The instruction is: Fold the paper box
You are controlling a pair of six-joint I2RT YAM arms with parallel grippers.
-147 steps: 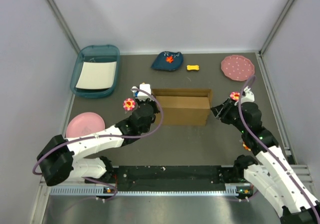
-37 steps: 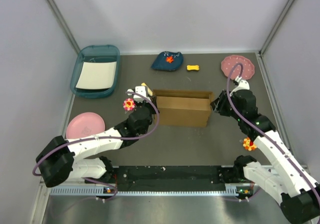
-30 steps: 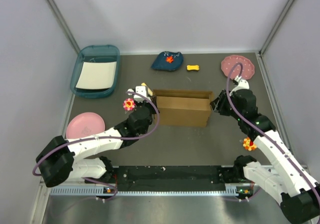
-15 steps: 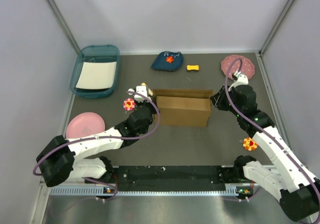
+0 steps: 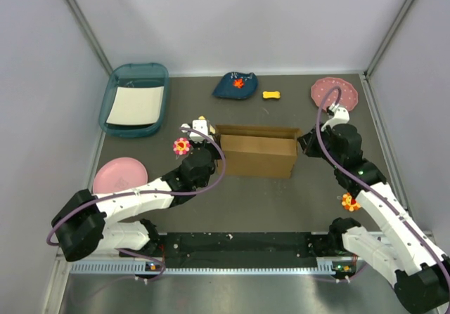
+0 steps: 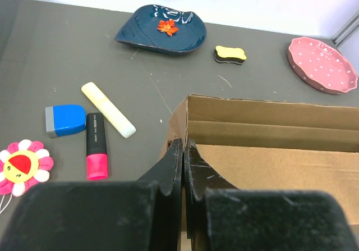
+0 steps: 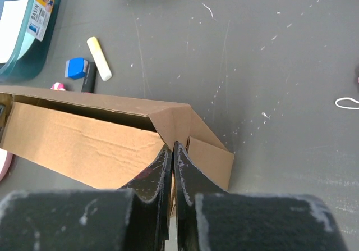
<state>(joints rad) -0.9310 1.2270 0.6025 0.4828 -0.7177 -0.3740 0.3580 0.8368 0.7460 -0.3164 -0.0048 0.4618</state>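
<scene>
The paper box (image 5: 257,152) is brown corrugated cardboard, partly erected, standing mid-table with its long walls up. It also shows in the left wrist view (image 6: 269,144) and the right wrist view (image 7: 84,136). My left gripper (image 6: 183,150) is shut on the box's left end wall, one finger on each side of the cardboard; from above the left gripper (image 5: 213,144) is at the box's left end. My right gripper (image 7: 171,150) is shut on the folded right end flap; from above the right gripper (image 5: 304,142) is at the box's right end.
A teal tray (image 5: 112,93) with a white sheet stands back left. A dark blue dish (image 5: 235,86), a yellow bone toy (image 5: 271,95) and a pink dotted plate (image 5: 334,93) lie behind the box. Markers, a blue eraser (image 6: 64,119) and a flower toy (image 6: 22,167) lie left of it. A pink plate (image 5: 118,175) lies front left.
The right arm has moved its gripper up along the box's right end, and has now shut it on the flap. The left gripper and the box have stayed almost still.
</scene>
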